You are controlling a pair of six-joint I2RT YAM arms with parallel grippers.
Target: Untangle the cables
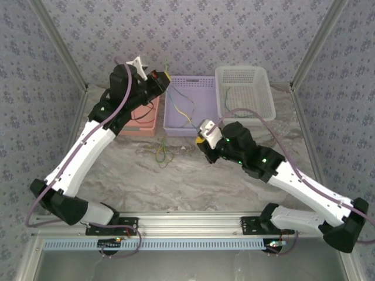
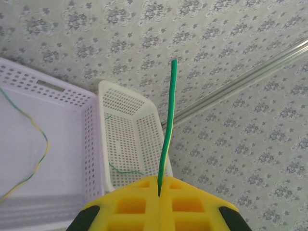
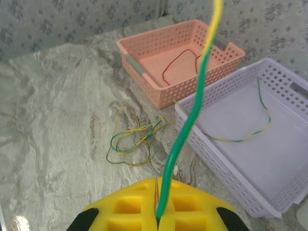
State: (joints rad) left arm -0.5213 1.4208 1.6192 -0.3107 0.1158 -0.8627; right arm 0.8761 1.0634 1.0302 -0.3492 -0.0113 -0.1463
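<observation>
Yellow pads (image 2: 130,206) of the left gripper (image 2: 159,192) sit lowest in the left wrist view, pressed together on the held cable (image 2: 167,139), which rises from their seam. We judge a harder pull could slip it free.

From the right wrist, the right gripper (image 3: 158,219) likewise pinches it, above the loose tangle (image 3: 132,139) on the table (image 3: 57,96).

From above, it appears to span both grippers over the purple basket (image 1: 190,78). Sag there could snag it on the basket.
</observation>
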